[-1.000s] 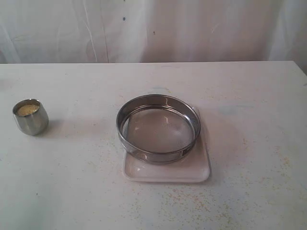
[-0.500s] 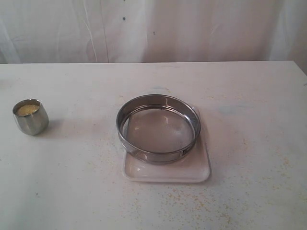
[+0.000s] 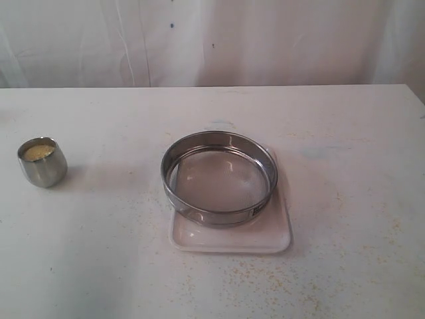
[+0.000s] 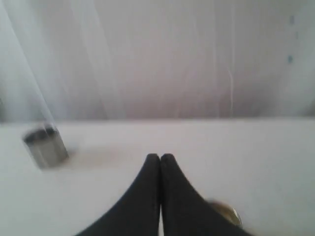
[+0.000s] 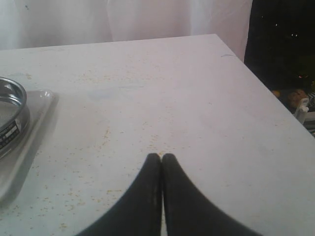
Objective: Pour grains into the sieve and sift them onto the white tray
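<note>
The sieve (image 3: 218,178) rests on the white tray (image 3: 265,236) near the middle of the surface (image 3: 99,252). It sits toward the tray's far edge and leaves a bare strip at the near side, probably so that whatever falls through the mesh lands on the tray. The mesh looks empty. The grains (image 3: 38,152) are in a small steel cup (image 3: 42,161) standing upright well apart to the left, on the left arm's side, which suggests that arm is meant to fetch it; pouring has not begun. The exterior view shows the grains inside the cup, and it shows neither arm. The wrist views supply that: the left claw (image 4: 160,157) and the right claw (image 5: 161,157) each have their tips pressed together and hold nothing. The left wrist view shows the cup only as a blur, its contents partly hidden. The right wrist view catches just the sieve's band, a tray corner and yellow specks scattered on the surface.
</note>
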